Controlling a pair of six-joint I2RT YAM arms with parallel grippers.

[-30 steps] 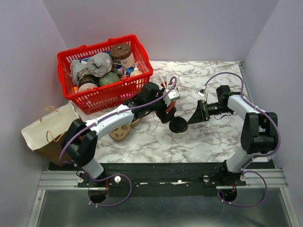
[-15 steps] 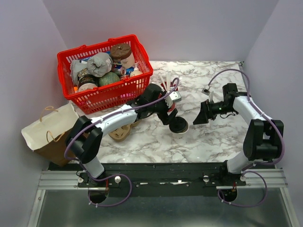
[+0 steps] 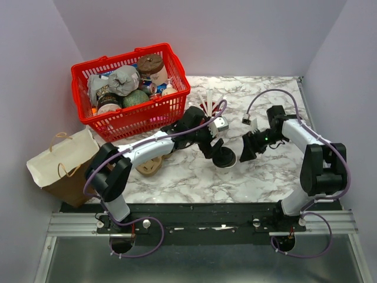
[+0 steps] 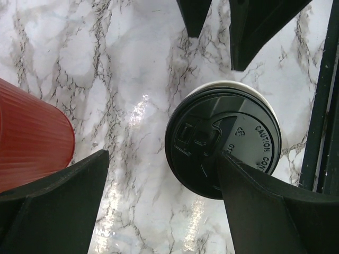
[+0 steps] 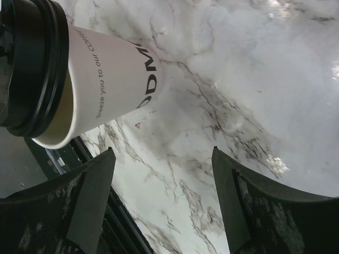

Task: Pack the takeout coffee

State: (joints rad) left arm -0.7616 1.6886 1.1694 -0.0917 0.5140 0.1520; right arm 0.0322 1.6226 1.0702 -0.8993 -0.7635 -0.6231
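Hovering left gripper (image 4: 162, 159), jaws spread wide, gripping nothing; one finger overlaps rim of small cream-white paper cup with round black plastic lid (image 4: 222, 138). Cup upright on marble desk (image 3: 265, 174), red ribbed cup (image 4: 32, 140) near. Right gripper (image 5: 161, 153) open too, near cup's side. Step: grasp approach. Next: centre jaws on cup, press loose lid down, then carry to brown paper bag (image 3: 59, 168) without tipping.
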